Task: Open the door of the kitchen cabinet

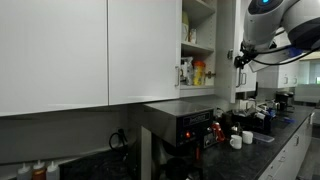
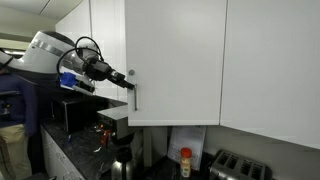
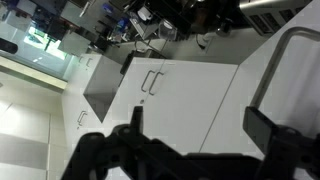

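Note:
The narrow white door (image 2: 175,60) stands swung out from the kitchen cabinet (image 1: 198,30), whose white shelves show in an exterior view. The door's inner face also shows in an exterior view (image 1: 228,30). Its slim silver handle (image 2: 136,97) is at the lower left edge. It also shows in the wrist view (image 3: 278,58). My gripper (image 2: 131,82) is at the top of the handle and shows in both exterior views (image 1: 239,58). In the wrist view the gripper (image 3: 200,112) is open, fingers wide apart, with the handle in line with the right finger. I cannot tell whether they touch.
A yellow bottle (image 1: 199,72) stands on the cabinet shelf. Wider white cabinets (image 1: 70,45) hang alongside. Below, the counter holds a black appliance (image 1: 185,125), mugs (image 1: 236,141), a coffee pot (image 2: 122,160) and a toaster (image 2: 240,168). A person (image 2: 12,130) stands behind the arm.

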You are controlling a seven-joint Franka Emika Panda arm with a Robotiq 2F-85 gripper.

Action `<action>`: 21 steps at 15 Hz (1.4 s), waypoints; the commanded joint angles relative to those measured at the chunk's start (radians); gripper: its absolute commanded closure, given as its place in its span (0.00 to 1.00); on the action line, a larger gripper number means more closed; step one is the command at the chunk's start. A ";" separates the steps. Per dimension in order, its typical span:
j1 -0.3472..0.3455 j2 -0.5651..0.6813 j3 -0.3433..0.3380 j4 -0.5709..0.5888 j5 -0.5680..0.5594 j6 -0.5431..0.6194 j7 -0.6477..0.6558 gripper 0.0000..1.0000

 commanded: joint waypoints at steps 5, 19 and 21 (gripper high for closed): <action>0.011 -0.129 -0.066 0.002 0.074 -0.007 -0.111 0.00; -0.058 -0.128 0.042 0.083 0.703 0.175 -0.592 0.00; -0.122 -0.108 0.104 0.083 0.660 0.208 -0.562 0.00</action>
